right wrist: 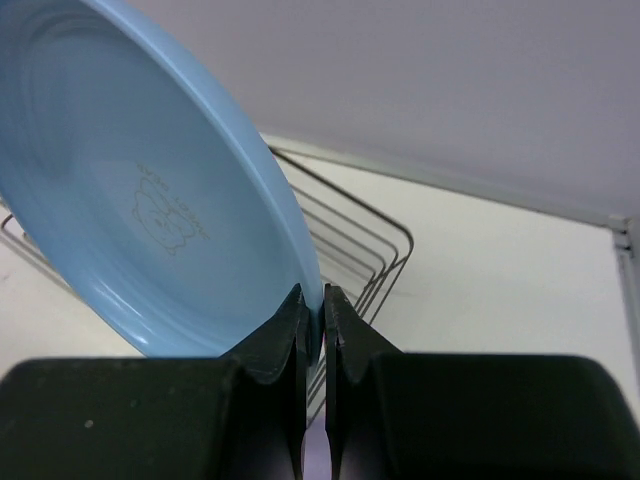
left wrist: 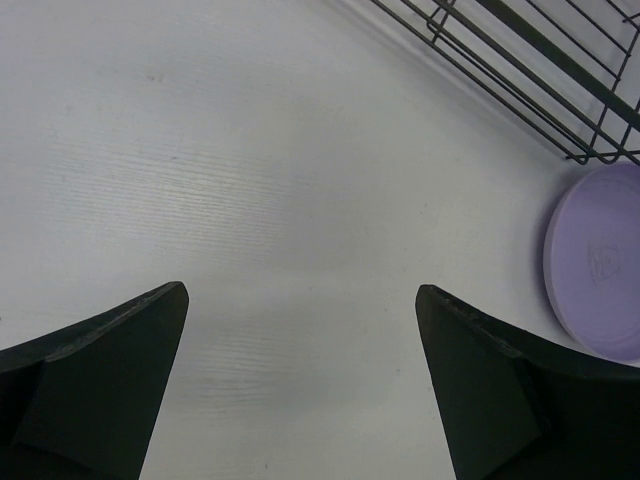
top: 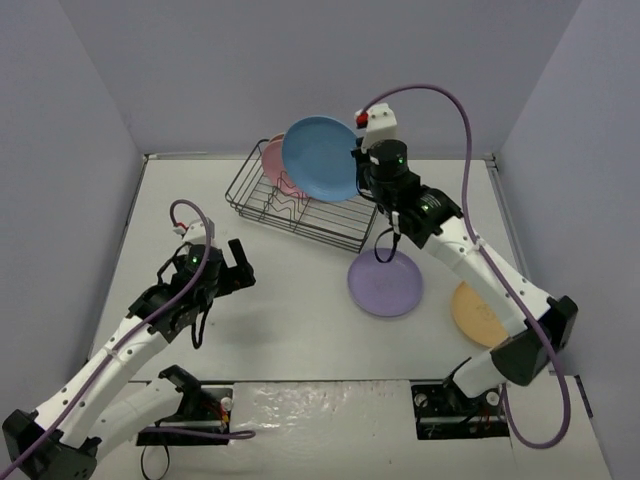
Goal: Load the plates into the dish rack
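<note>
Presently five plates, one dish rack [top: 300,215], two tools. Blue plate [top: 320,158]: tilted above the rack, rim clamped in the right tool [right wrist: 312,300]. Pink plate [top: 275,165]: standing in the rack's far-left end, another plate behind it. Lilac plate [top: 385,283] lies flat near the rack's front edge, orange-yellow plate [top: 478,315] farther right. Left tool [top: 238,262]: jaws apart, empty, over bare tabletop [top: 300,320] front-left of the rack.

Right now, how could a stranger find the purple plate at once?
Find the dark wire dish rack at the back of the table. In front of its right end a lilac plate lies flat. The orange-yellow plate lies further right; the blue plate is held aloft.
</note>
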`<move>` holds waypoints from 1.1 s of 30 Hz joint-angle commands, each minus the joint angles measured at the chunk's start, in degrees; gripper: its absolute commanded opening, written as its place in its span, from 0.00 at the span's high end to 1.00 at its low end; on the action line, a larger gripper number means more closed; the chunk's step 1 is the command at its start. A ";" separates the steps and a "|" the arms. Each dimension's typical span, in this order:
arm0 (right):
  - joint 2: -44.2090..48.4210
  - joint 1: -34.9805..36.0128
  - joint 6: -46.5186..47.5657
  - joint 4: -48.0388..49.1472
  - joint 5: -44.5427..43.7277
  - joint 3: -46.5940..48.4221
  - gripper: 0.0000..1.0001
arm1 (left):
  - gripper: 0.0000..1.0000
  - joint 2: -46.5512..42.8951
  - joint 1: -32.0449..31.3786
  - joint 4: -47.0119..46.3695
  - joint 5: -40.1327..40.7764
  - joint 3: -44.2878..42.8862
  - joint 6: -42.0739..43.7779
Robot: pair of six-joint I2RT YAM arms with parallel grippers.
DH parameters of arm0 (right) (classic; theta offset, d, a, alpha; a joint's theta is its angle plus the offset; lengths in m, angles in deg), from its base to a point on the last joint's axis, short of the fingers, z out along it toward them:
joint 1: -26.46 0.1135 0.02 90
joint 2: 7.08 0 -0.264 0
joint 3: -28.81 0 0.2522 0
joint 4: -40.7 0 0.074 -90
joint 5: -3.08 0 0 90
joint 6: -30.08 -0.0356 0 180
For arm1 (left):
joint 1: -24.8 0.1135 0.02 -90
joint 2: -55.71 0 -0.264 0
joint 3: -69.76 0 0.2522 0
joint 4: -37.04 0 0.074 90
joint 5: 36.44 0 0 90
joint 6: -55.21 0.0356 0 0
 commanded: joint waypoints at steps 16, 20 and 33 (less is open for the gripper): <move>-38.75 5.72 44.62 40.94 -24.39 25.63 1.00 | 0.03 3.71 9.69 -6.47 -8.23 1.28 1.95; -41.47 6.08 45.93 42.43 -24.57 26.70 1.00 | 0.03 3.78 9.80 -6.24 -8.32 1.76 1.92; -43.88 5.99 47.70 41.68 -16.90 24.56 1.00 | 0.03 2.50 9.89 -6.01 -8.50 2.48 1.92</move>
